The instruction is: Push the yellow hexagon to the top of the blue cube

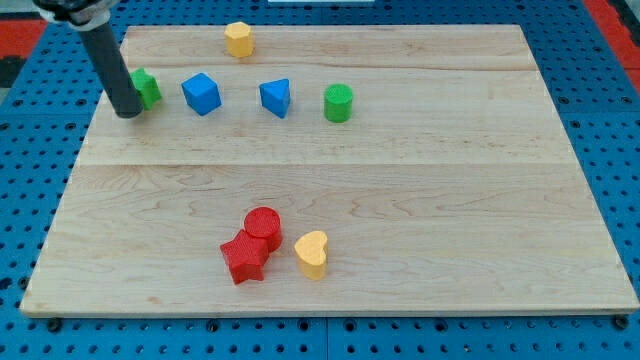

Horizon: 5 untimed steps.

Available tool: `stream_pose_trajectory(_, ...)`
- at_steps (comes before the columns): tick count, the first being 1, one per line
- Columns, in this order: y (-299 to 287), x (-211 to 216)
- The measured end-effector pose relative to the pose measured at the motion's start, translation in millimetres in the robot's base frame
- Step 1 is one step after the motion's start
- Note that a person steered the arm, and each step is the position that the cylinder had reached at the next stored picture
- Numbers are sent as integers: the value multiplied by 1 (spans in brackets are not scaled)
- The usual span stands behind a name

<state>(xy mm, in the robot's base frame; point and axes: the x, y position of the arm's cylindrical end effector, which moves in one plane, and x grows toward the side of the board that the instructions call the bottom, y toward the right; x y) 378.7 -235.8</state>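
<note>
The yellow hexagon [238, 39] sits near the board's top edge, left of centre. The blue cube [201, 93] lies below it and a little to the left, apart from it. My tip [127, 112] rests at the view's left, touching or almost touching a green block [146, 87] that it partly hides. The tip is left of the blue cube and well below-left of the yellow hexagon.
A blue triangular block [276, 97] and a green cylinder [338, 102] lie right of the cube. A red cylinder [263, 227], a red star [244, 259] and a yellow heart [312, 253] cluster near the bottom. The wooden board [450, 200] sits on a blue perforated table.
</note>
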Motion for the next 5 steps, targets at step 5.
stream_pose_trajectory(5, 348, -156)
